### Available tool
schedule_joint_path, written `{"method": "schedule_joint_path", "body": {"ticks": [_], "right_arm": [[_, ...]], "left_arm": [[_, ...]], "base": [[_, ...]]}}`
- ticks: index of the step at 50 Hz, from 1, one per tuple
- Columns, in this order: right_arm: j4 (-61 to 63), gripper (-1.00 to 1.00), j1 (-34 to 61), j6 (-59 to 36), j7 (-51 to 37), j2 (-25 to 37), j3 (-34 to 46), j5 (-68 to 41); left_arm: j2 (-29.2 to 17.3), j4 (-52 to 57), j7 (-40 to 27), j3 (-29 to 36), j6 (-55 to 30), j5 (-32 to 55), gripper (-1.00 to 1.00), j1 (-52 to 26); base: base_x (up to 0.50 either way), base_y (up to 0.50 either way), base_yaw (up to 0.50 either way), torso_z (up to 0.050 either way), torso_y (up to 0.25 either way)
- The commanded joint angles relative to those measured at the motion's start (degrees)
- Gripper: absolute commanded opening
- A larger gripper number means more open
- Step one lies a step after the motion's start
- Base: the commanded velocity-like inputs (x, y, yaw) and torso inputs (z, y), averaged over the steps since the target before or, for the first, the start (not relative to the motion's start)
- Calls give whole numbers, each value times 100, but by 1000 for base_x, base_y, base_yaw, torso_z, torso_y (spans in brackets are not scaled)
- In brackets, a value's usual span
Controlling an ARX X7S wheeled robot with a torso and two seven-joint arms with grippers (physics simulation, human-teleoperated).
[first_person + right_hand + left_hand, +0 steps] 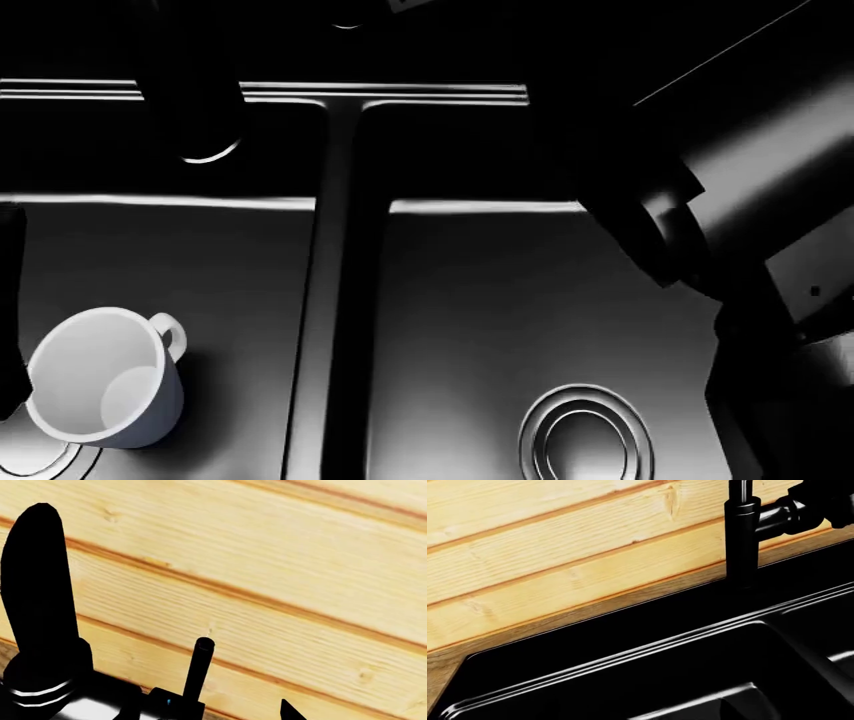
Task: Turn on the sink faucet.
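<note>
The sink faucet (741, 540) rises as a glossy black post from the back rim of the sink (627, 645), in front of the plank wall. Its lever's short base (784, 514) sticks out sideways, and a dark chunky shape that looks like my right gripper sits at the lever's end. In the right wrist view the faucet (37, 590) stands close by and the lever's thin black stick stands up ahead, its tip between my right gripper's fingers. Both fingertips show wide apart, so the gripper is open. My left gripper shows at the bottom edge of the left wrist view. The head view looks down on the divider ridge (340, 300).
A white mug (100, 392) lies in the left basin. A ringed drain (587, 436) shows in the right basin. My right arm (761, 190) reaches over the right basin. Pale wooden planks (560, 555) form the wall right behind the faucet.
</note>
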State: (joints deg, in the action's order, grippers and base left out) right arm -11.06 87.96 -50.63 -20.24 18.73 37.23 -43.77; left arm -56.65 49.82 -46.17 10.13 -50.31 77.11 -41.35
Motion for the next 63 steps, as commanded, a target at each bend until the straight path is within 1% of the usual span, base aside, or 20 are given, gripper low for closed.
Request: {"method": "schedule_joint_path", "body": {"ticks": [1,7,16,19,21,26,31,34,38,43,53,58,59,63], "right_arm": [[-396,100,79,209,146,-96,62,129],[-344,100,199,173,143,-104,66,129],[-313,100,235,182,156,-125,74,118],[-365,100,218,250,169,-140,75,142],[-374,100,223,299,151,-120,71,180],[-153,100,173,300,-48,124,-196,86],[2,100,161,304,-145,324,-389,11],[240,100,41,308,-322,535,-672,-136],[491,100,-161,261,-536,771,-936,-295],[849,100,-412,194,-784,1038,-1219,-485],[1266,100,-715,164,-1180,1356,-1749,-803],[1305,100,-777,150,-1249,1452,-1873,-873],[1330,100,-811,158,-1271,1473,-1901,-885],[1545,100,-807,193,-1184,1445,-1831,-904]], "left_arm": [[-21,4,58,-18,63,-60,100,73],[-65,59,63,-52,102,-116,100,124],[-202,182,6,-234,218,152,100,107],[-195,193,32,-203,204,141,100,96],[-174,209,88,-184,234,5,100,220],[-199,195,197,-235,351,-146,100,501],[-279,220,155,-269,346,2,100,496],[-300,245,177,-301,404,-111,100,675],[-300,223,79,-247,307,71,100,439],[-244,222,55,-159,249,51,100,355],[-298,239,209,-285,480,-266,100,821],[-341,221,253,-348,564,-331,100,996],[-336,240,290,-367,624,-446,100,1139],[-321,228,226,-295,530,-326,100,972]], "base": [[0,0,0,0,0],[0,0,0,20,-68],[0,0,0,26,-77],[0,0,0,0,0],[0,0,0,0,0],[0,0,0,0,0],[0,0,0,0,0],[0,0,0,0,0],[0,0,0,0,0],[0,0,0,0,0],[0,0,0,0,0],[0,0,0,0,0],[0,0,0,0,0],[0,0,0,0,0]]}}
